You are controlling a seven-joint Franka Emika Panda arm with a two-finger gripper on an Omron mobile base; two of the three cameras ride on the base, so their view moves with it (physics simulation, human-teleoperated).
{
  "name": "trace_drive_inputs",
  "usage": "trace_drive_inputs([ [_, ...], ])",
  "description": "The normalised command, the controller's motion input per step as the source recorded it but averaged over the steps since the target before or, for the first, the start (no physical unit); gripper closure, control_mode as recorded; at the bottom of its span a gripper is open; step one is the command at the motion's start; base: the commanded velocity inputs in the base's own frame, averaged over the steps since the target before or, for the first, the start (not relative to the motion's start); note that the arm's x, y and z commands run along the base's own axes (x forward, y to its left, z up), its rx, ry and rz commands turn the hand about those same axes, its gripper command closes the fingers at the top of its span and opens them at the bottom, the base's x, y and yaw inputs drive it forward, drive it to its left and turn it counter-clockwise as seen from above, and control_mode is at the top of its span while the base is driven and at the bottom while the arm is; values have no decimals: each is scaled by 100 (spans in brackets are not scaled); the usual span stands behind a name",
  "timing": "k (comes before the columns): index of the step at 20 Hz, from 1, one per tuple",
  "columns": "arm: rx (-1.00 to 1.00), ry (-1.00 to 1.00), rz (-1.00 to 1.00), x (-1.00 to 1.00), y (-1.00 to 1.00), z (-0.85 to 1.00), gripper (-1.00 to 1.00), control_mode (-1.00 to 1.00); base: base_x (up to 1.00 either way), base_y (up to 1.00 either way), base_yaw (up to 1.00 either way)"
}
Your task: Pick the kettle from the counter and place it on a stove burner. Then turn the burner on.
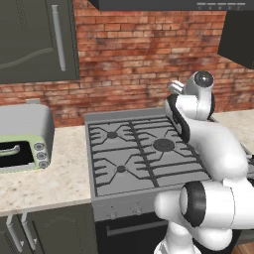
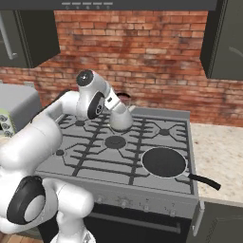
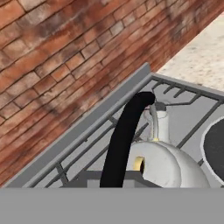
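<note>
Kettle [image 3: 168, 164], black arched handle [image 3: 124, 135] nearest the lens, over the stovetop's [image 1: 149, 173] back edge.
Appears off the counter [image 1: 59, 178], by a rear burner [image 2: 164, 132]; contact with grate unclear. Gripper [image 2: 124, 108] grip state: cannot tell. Remaining, likely: release, burner knob [image 2: 124, 203] untouched.

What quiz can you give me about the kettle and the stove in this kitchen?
1. True or false: the kettle is over the stovetop, not over the counter.
2. What colour is the kettle's handle? A red, B black, C green.
3. Fill in: in the left base view, the toaster oven stands on the counter to the ___ of the stovetop.
Key: 1 true; 2 B; 3 left.
</note>
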Motion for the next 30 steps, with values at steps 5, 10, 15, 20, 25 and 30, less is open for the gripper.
trace_drive_inputs([
  [5,0,1,0,0,1,0,100,-100,0,0,0],
  [10,0,0,0,0,4,-1,100,-100,0,0,0],
  [15,0,11,2,0,46,-13,100,-100,0,0,0],
  [20,0,21,3,0,86,-12,100,-100,0,0,0],
  [25,0,24,1,2,100,-3,100,-100,0,0,0],
  [30,1,18,1,0,74,0,100,-100,0,0,0],
])
